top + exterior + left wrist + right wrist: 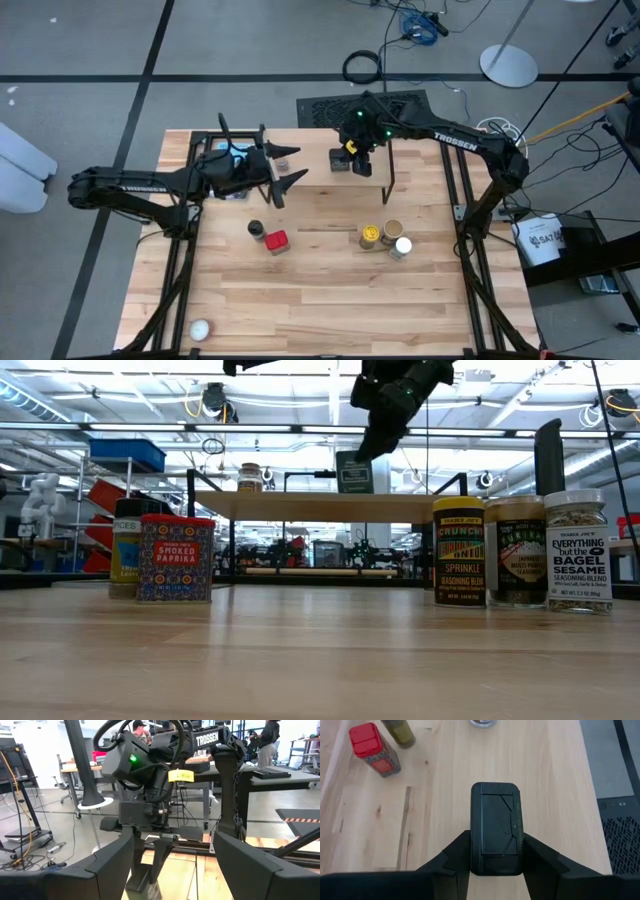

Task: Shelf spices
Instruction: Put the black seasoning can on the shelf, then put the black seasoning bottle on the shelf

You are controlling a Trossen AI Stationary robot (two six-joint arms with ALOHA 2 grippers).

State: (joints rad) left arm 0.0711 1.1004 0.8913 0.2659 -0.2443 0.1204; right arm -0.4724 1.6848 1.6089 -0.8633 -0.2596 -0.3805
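The shelf (300,507), a light plank on thin black legs, stands across the far half of the table. My right gripper (350,158) is shut on the black square tin (353,472) over the plank's middle. My left gripper (290,165) hangs open and level just left of it, touching nothing. On the table stand the red tin (277,241) and the dark-lidded jar (256,230). To their right are the yellow-lidded jar (370,235), the tan-lidded jar (392,229) and the white-lidded jar (402,246). My right gripper pinches the black tin's two opposite sides (476,851) between its two fingers, just below the lid. The fingers come from above, slanting down. The tin is upright with its bottom (353,490) at the plank's top; whether it rests there I cannot tell.
A small white ball (199,329) lies near the front left corner. A blue-and-black package (232,156) lies under my left arm. In the low view a small jar (250,477) shows at the shelf's left part. Bare wood lies between the two groups of spices.
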